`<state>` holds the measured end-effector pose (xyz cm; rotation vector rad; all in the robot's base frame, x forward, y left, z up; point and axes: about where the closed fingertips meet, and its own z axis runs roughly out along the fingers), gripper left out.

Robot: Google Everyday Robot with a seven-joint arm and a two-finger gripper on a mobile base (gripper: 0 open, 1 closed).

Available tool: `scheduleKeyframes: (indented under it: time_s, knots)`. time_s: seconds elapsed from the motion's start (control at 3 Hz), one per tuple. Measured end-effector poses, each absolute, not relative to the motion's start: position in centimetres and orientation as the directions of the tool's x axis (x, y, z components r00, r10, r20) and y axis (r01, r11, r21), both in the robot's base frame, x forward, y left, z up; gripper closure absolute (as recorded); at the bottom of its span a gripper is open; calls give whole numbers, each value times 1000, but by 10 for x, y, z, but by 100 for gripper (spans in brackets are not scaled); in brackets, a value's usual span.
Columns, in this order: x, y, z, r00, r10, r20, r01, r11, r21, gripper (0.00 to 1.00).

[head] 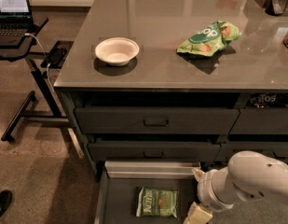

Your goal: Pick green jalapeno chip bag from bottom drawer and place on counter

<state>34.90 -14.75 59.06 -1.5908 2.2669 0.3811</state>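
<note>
The green jalapeno chip bag (157, 202) lies flat on the dark floor of the open bottom drawer (116, 204), white "Kettle" lettering along its left side. My gripper (198, 194) hangs low at the drawer's right side, just right of the bag and apart from it. Its two cream fingertips (197, 173) stand spread apart, open and empty. The white arm reaches in from the lower right. The grey-brown counter (162, 45) spans the top of the cabinet.
On the counter sit a white bowl (117, 51) at the left and a brighter green "pop" bag (209, 38) at the middle right. Two shut upper drawers (155, 121) are above the open one. A laptop stand (22, 36) is at the left, a shoe (1, 204) at the bottom left.
</note>
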Motion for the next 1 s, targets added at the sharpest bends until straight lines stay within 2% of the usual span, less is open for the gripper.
scheduleKeyframes:
  time_s: [1.0]
  knots:
    - [363,-146,586,-284,-840,-462,-943,331,-22,0]
